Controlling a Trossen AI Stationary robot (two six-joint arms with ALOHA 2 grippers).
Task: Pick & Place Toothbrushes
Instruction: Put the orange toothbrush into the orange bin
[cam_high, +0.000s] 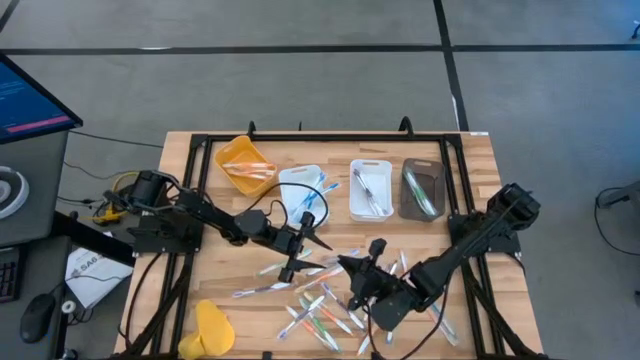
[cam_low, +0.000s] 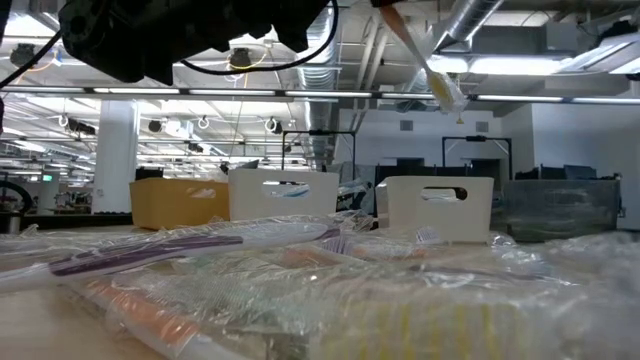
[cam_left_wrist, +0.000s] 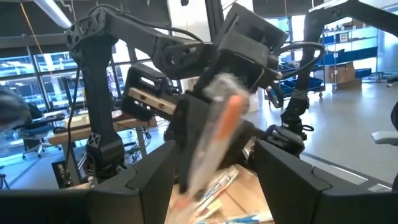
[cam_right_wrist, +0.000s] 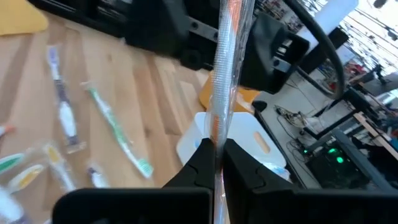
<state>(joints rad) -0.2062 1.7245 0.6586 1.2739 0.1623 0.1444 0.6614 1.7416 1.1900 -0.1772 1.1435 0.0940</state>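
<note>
Right gripper (cam_right_wrist: 216, 155): clamped shut on an orange wrapped toothbrush (cam_right_wrist: 225, 74), held upright above the pile.
Left gripper (cam_left_wrist: 217, 180): fingers apart, facing that toothbrush, just beside it.
Trays: seen beyond, orange bin (cam_high: 245, 163) on the left arm's side.
Writing: none readable.

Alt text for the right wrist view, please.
The right tool is shut on a wrapped orange-accented toothbrush, held above the wooden table. Loose wrapped toothbrushes, one green, lie below, with a white tray beyond.
</note>
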